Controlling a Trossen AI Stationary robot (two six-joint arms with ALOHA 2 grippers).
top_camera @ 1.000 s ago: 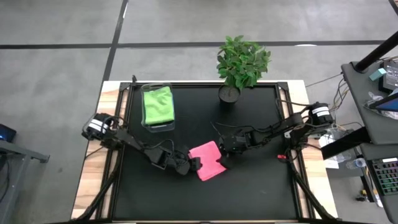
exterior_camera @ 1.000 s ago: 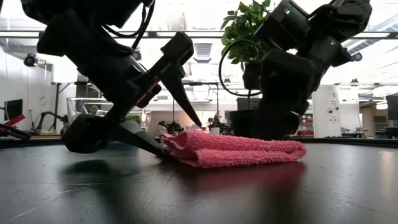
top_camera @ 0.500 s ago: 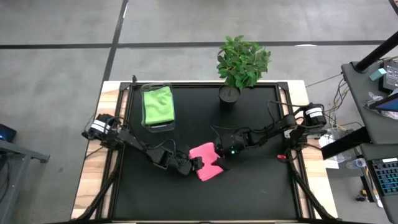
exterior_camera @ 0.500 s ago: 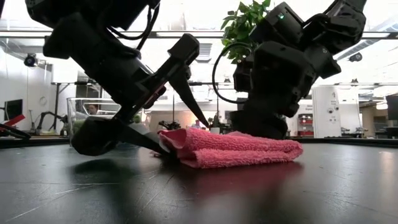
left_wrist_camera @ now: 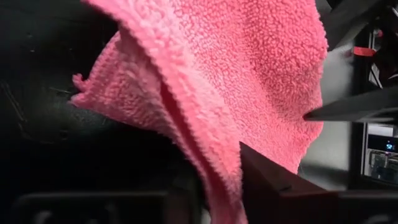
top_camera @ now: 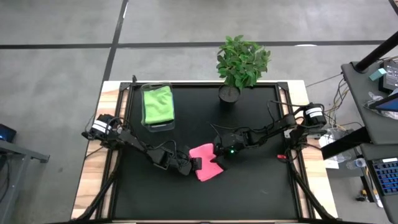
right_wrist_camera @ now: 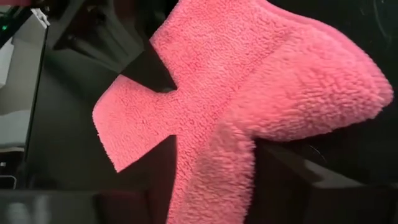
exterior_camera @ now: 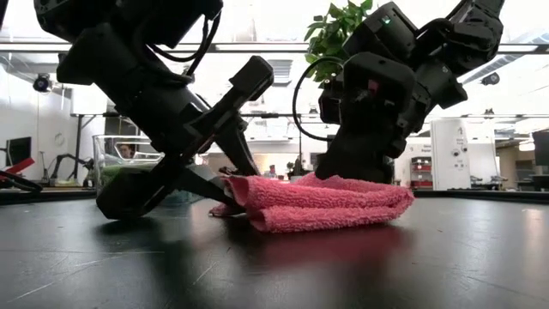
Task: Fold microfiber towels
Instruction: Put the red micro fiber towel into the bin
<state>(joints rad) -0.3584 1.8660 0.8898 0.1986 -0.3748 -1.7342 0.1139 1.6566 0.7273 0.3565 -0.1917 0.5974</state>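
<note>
- The left gripper [top_camera: 194, 164] pinches the left edge of the pink towel [top_camera: 207, 160].
- The right gripper [top_camera: 217, 154] clamps its right edge.
- The towel lies folded mid-table; a green towel [top_camera: 158, 104] sits in the bin [top_camera: 160, 126] at far left.

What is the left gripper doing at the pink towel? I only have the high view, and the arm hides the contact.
Observer: The left wrist view shows the left gripper with a doubled edge of the pink towel pinched in it.
Operator: Is the towel lifted?
Observer: No. In the low view it lies on the table in stacked layers.
Operator: And the right side?
Observer: The right wrist view shows the right gripper down at the towel's thick folded end, touching it.
</note>
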